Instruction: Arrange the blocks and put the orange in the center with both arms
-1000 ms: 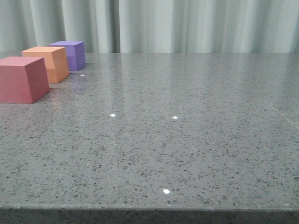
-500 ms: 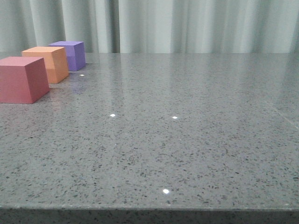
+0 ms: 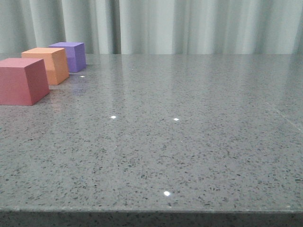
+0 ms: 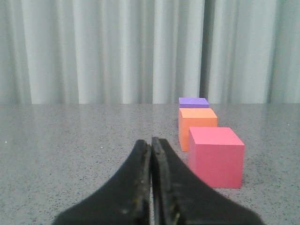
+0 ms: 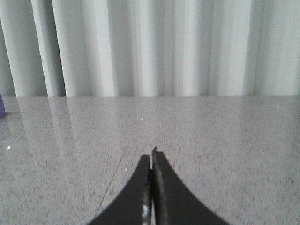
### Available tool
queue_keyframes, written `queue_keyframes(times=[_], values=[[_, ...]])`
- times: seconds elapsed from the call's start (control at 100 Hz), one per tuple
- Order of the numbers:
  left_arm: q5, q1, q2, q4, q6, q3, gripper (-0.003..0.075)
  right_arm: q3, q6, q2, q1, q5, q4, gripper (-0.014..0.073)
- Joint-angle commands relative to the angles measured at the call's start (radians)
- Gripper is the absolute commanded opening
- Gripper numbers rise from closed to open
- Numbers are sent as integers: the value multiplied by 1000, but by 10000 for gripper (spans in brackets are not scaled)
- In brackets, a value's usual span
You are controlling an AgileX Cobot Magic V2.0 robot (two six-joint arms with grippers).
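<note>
Far left on the table (image 3: 189,142): red-pink cube (image 3: 21,80), orange cube (image 3: 47,65), purple cube (image 3: 71,56) in a row; left gripper (image 4: 151,143) and right gripper (image 5: 151,161) pressed together, holding nothing.

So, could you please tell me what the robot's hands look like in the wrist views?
Both look alike. The left hand has two black, matte fingers, broad at the base and curving to narrow pointed tips, with pale scuffs along the inner edges. The right hand has the same black, tapering fingers. No cables or markings show.

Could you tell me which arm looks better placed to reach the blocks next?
Probably the left: the left gripper faces the red-pink cube and orange cube, while the right gripper sees only a sliver of purple.
</note>
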State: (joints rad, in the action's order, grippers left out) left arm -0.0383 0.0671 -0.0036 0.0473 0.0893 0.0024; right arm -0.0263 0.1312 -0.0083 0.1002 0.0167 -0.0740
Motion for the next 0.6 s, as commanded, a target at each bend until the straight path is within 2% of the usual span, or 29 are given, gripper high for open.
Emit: queue_keyframes(times=[0.0,0.59], values=[[-82,-2,-37,-9,3,42,-20,1,-7,-20,-7,-108,4,-69],[-82,-2,-37,-9,3,42,-20,36,-7,-20,-7,-139,4,-69]])
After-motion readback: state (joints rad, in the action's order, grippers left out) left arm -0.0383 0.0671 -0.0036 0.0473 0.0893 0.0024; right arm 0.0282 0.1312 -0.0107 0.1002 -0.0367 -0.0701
